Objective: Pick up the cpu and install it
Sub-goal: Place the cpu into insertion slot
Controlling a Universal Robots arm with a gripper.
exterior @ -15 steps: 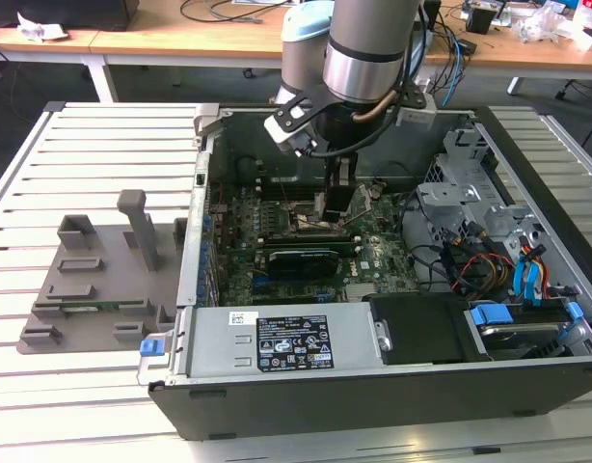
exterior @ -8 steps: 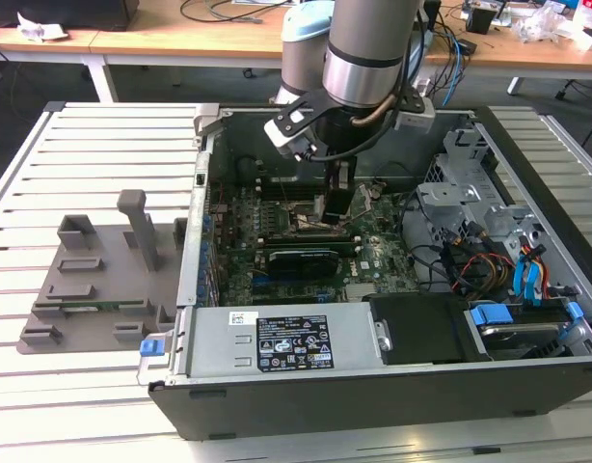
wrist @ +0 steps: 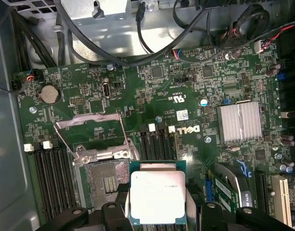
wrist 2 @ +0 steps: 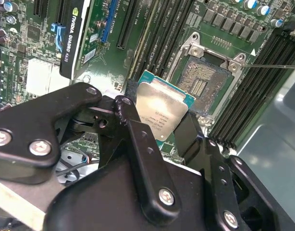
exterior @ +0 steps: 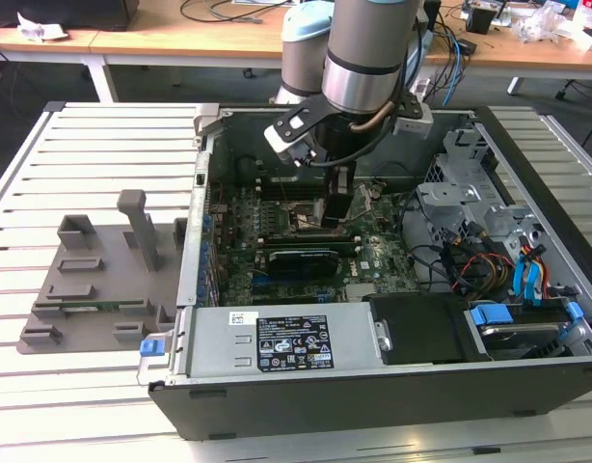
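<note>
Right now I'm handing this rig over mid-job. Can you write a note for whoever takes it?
Pincer: shut on the cpu, gripped by its edges, above the motherboard inside the case.
Socket: open, frame raised, empty. The cpu is close to it, not in it.
Done: cpu picked up.
Left: cpu not yet seated.

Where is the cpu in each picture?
Exterior view: hidden at the tip of the gripper, above the green board.
Second wrist view: cpu clamped between the black fingers, beside the open socket.
First wrist view: cpu between the fingers, beside the socket.
Shared landmark: the open socket, in both wrist views.
</note>
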